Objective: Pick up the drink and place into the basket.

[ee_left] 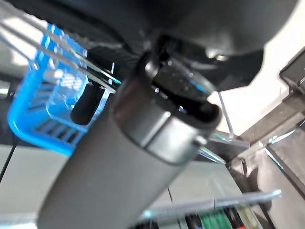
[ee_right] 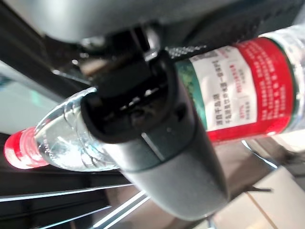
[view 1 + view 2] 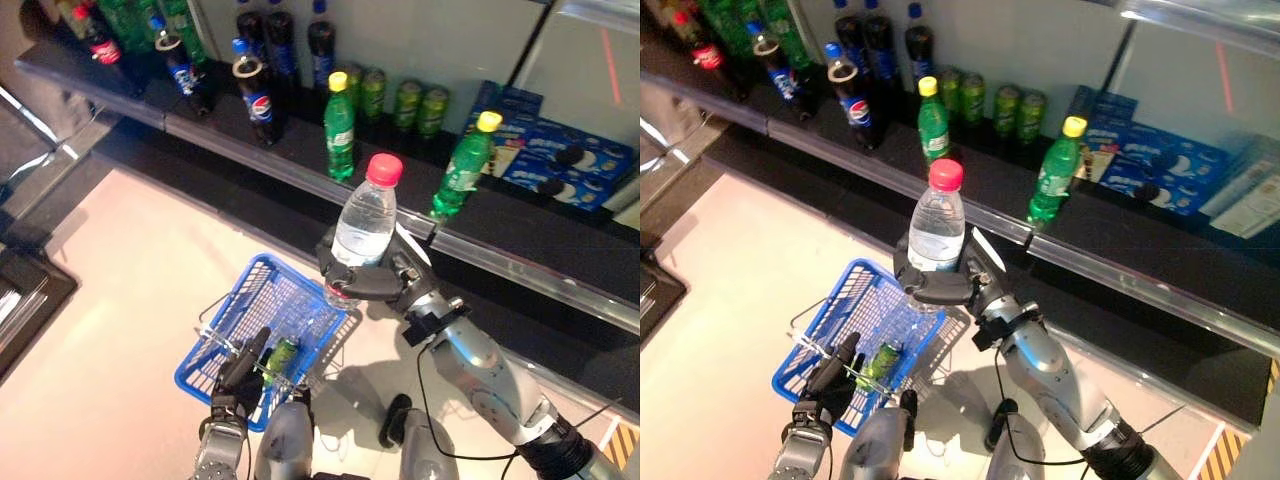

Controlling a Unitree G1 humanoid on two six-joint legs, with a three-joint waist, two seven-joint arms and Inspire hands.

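My right hand [image 3: 378, 282] is shut on a clear water bottle [image 3: 364, 222] with a red cap and a red label, held upright above the far right corner of the blue basket [image 3: 235, 300]. The bottle also shows in the right wrist view [image 2: 248, 90], with my thumb [image 2: 157, 152] curled across it. My left hand [image 3: 240, 378] is shut on the basket's thin wire handles [image 3: 222, 343] and holds the basket up off the floor at the lower left. A green drink [image 3: 281, 357] lies inside the basket. The basket shows in the left wrist view [image 1: 35, 95].
A dark shelf [image 3: 300, 150] runs across the back, holding cola bottles [image 3: 252, 95], green soda bottles [image 3: 340, 125], green cans [image 3: 405, 103] and blue biscuit boxes [image 3: 565, 160]. Its front edge [image 3: 520, 265] lies close behind the right hand. Pale floor [image 3: 130, 260] lies to the left.
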